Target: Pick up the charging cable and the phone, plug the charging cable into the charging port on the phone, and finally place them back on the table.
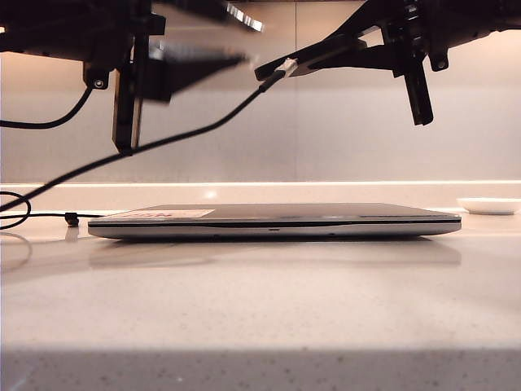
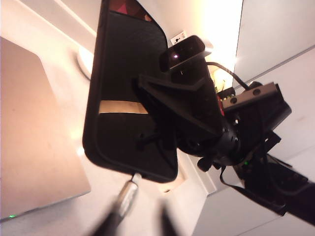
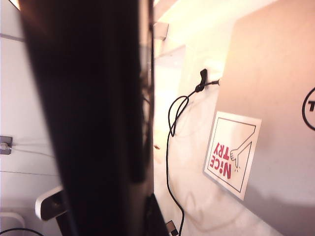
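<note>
I am reading the left gripper (image 2: 139, 220) first. Its fingers (image 2: 166, 223) are showing as two dark blurs standing apart, with nothing clamped between them. It is hanging high above the left half of the desk (image 1: 260, 309), just beside the silvery plug (image 2: 129, 194) of the charging cable (image 1: 187, 134).

The plug tip is sitting at the charging port (image 2: 136, 175) in the short end edge of the phone (image 2: 123, 73). It is looking only part-way in, though I cannot tell how deep it goes.

The right gripper (image 2: 162, 123) is staying closed on the phone's flat faces, holding it in the air above the middle of the desk. From the plug, the cable is sloping down towards the desk's left edge, where its slack is lying in a loop.

The closed laptop (image 1: 277, 221), with a pale sticker (image 3: 232, 152) on its lid, is lying across the middle of the desk beneath both arms.

I am judging both pickups done and the plugging in begun but not finished. Setting the joined phone and cable down on the desk is not yet done. The laptop is occupying the space directly below.
</note>
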`<state>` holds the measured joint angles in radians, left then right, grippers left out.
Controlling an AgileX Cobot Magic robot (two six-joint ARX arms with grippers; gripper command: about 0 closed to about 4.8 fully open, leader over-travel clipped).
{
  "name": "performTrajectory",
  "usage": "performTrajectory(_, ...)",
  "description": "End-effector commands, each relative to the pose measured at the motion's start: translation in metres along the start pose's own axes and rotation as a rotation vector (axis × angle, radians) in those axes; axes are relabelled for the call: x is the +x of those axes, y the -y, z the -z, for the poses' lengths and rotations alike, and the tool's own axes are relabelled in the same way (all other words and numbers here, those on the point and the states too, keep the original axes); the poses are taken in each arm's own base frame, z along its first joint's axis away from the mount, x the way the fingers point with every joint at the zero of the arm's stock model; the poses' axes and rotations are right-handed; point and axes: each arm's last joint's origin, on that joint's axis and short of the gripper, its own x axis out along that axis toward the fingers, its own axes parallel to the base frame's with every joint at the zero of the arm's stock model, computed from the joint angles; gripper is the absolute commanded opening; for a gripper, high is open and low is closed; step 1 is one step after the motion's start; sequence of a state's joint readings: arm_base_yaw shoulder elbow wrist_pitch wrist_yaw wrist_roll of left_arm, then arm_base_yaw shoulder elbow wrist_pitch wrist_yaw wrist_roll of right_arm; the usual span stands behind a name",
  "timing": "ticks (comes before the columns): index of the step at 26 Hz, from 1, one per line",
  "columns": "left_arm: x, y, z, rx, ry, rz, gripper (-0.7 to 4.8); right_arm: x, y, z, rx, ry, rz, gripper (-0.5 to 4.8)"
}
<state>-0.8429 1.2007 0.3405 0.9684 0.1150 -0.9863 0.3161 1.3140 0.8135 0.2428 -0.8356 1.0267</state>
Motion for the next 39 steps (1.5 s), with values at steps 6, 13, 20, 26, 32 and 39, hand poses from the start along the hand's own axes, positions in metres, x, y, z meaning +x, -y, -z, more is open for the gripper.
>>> performTrajectory(6, 0.000, -0.004, 0.003, 0.350, -0.048, -0.045, 2.47, -0.001, -0.008, -0.003, -0.058, 0.020, -0.042, -0.06)
performTrajectory(13, 0.000, -0.007, 0.020, 0.655, -0.183, -0.065, 2.46, -0.002, -0.008, -0.004, -0.136, 0.055, -0.022, -0.06)
performTrajectory(20, -0.003, -0.013, 0.040, 0.926, -0.378, -0.072, 2.46, -0.004, -0.011, -0.004, -0.207, 0.095, 0.005, -0.06)
performTrajectory(26, 0.005, -0.024, 0.045, 0.973, -0.441, -0.101, 2.46, -0.007, -0.014, -0.003, -0.219, 0.093, 0.002, -0.06)
performTrajectory(32, 0.025, -0.035, 0.038, 0.973, -0.452, -0.155, 2.45, -0.007, -0.014, -0.003, -0.216, 0.091, 0.004, -0.06)
performTrajectory(39, 0.041, -0.045, 0.042, 0.966, -0.488, -0.180, 2.42, -0.007, -0.014, -0.003, -0.215, 0.091, 0.004, -0.06)
